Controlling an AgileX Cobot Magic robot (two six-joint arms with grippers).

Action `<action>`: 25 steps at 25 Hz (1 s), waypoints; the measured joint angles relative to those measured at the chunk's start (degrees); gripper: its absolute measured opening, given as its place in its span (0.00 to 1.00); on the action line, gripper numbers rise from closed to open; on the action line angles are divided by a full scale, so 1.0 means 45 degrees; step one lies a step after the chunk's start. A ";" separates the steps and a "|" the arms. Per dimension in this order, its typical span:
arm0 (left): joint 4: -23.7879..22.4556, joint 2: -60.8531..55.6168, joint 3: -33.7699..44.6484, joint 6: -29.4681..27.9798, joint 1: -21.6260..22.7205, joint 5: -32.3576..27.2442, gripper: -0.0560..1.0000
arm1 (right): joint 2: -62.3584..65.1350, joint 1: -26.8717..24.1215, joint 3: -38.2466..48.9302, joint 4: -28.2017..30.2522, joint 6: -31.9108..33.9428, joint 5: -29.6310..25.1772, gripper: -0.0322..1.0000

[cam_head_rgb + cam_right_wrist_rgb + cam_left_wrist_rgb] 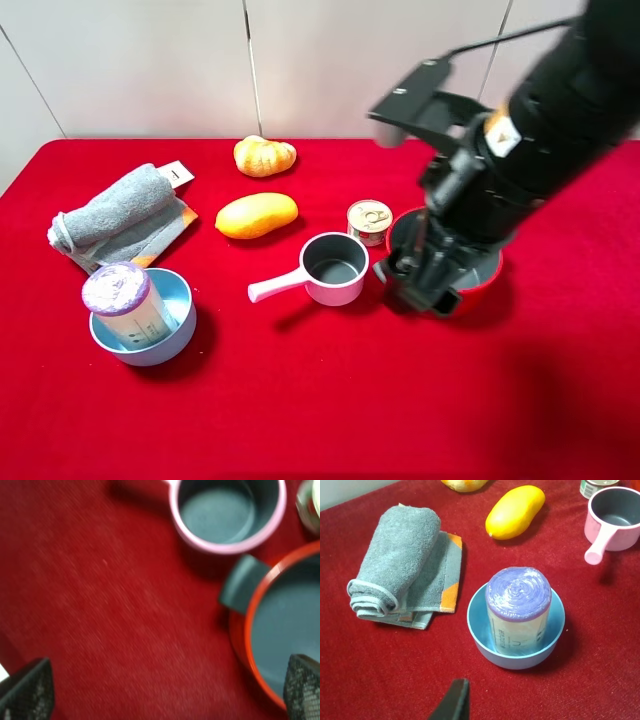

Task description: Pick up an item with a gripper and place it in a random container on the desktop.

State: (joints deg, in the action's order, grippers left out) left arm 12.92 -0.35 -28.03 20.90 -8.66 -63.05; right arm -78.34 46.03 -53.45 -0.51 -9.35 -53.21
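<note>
The item (118, 290), a beige cylinder with a lilac crinkled top, stands upright inside the light blue bowl (150, 350) at the front left. The left wrist view shows the item (518, 592) in the bowl (520, 657) from above. Only one black fingertip (455, 702) of my left gripper shows there, well back from the bowl, with bare cloth beside it. My right gripper (425, 280) hangs open and empty over the left rim of the red pot (490, 275). In the right wrist view its fingers stand wide apart (165, 690).
A pink handled saucepan (335, 268) sits mid-table beside a short silver tin (369, 220). A rolled grey towel (115, 215) lies at the left, a yellow mango (257, 215) and a bread roll (264, 155) behind. The cloth is red.
</note>
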 joint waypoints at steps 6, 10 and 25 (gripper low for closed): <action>0.0000 0.0000 0.0000 0.0000 0.0000 0.0000 0.99 | 0.1691 -0.1384 0.1440 -0.0003 0.0275 0.0111 0.70; 0.0000 0.0000 0.0000 0.0000 0.0000 0.0000 0.99 | 0.2985 -0.2425 0.2307 -0.0003 0.0574 0.0189 0.70; 0.0000 0.0000 0.0000 0.0000 0.0000 0.0000 0.99 | 0.8165 -0.5620 0.5186 -0.0022 0.1962 0.0329 0.70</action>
State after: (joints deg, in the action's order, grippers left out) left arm 12.92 -0.35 -28.03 20.90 -8.66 -63.05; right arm -41.60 20.74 -30.11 -0.61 -0.52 -51.73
